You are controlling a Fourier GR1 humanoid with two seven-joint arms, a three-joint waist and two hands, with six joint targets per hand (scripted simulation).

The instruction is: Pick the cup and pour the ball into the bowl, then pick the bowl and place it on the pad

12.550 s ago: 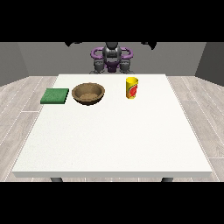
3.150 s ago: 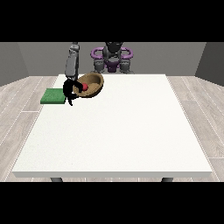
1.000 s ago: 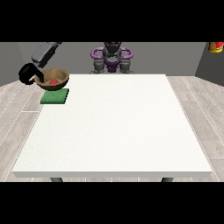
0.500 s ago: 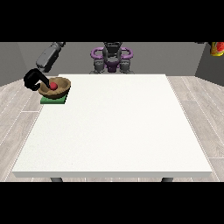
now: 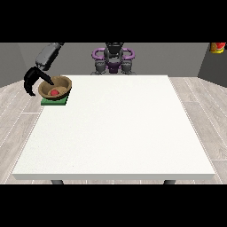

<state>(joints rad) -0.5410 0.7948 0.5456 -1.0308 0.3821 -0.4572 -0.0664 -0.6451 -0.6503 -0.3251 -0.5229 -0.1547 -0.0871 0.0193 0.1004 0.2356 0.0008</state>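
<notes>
1. The bowl [image 5: 55, 88] sits in the upper left of the frame, on the green pad [image 5: 54, 101] at the left edge of the white counter [image 5: 115, 128]. Whether its base rests fully on the pad or hangs just above it, I cannot tell.
2. The red ball [image 5: 53, 92] lies inside the bowl, so I judge the pouring step done.
3. The hand at the view's left [image 5: 36, 79] is at the bowl's left rim. One of its fingers [image 5: 47, 80] reaches over the rim while the rest curl down outside it: the fingers are spread open, letting go of the bowl's edge.
4. The cup [image 5: 217, 47] shows at the far upper right of the frame, cut by the frame's edge and well apart from the counter. The hand at the view's right is not visible.
5. Step in hand: the last one, setting the bowl on the pad. The bowl looks roughly centred over the pad, slightly tilted.
6. Next move, as I judge it: lift the hand up and away to the left, taking care not to drag the rim or tip out the ball.
</notes>
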